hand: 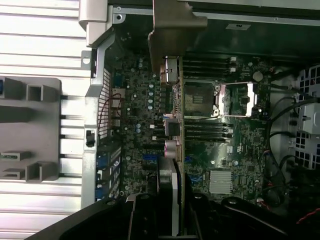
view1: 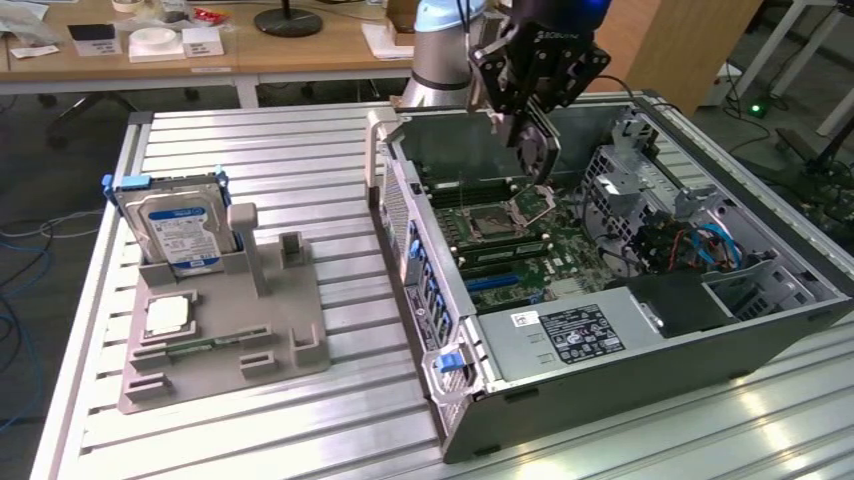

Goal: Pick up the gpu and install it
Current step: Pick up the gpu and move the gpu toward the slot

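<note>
The gpu (view1: 543, 158) hangs edge-on over the motherboard (view1: 534, 265) inside the open computer case (view1: 667, 372), its upper edge pinched by the claw (view1: 531, 125). Beside the case, a grey tray (view1: 274, 372) holds a hard drive (view1: 180, 225) and a processor chip (view1: 166, 316).

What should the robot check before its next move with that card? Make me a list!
1. gpu held in the pincer: ok, clamped edge-on.
2. Computer case open: ok, its side is off and the motherboard shows.
3. gpu over the motherboard: ok, it hangs above it, not yet plugged in.
4. gpu lined up with its slot: cannot tell.
5. Cables away from the gpu: ok, they lie toward the exterior view's right, apart from it.
6. Hard drive and processor chip out of the way: ok, both sit on the grey holder outside the case.
</note>
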Controlling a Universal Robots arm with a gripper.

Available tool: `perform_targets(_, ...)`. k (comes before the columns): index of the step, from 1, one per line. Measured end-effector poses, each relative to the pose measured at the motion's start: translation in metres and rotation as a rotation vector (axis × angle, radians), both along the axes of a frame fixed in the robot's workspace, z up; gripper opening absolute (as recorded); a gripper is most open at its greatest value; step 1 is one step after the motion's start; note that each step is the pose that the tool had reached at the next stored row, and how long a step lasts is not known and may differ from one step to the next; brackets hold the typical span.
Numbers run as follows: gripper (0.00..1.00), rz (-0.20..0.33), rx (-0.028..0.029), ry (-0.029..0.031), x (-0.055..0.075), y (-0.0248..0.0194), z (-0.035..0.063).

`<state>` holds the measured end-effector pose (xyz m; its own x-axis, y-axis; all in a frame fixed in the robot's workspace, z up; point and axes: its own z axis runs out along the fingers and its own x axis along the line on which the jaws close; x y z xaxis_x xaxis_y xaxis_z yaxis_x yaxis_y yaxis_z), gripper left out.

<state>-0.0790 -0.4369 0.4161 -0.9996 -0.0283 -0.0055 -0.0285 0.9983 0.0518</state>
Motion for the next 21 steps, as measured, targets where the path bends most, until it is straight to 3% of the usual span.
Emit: perform_targets(21, 0.28, 0.0, 0.0001, 0.0, 0.048, 0.0, -0.0004)
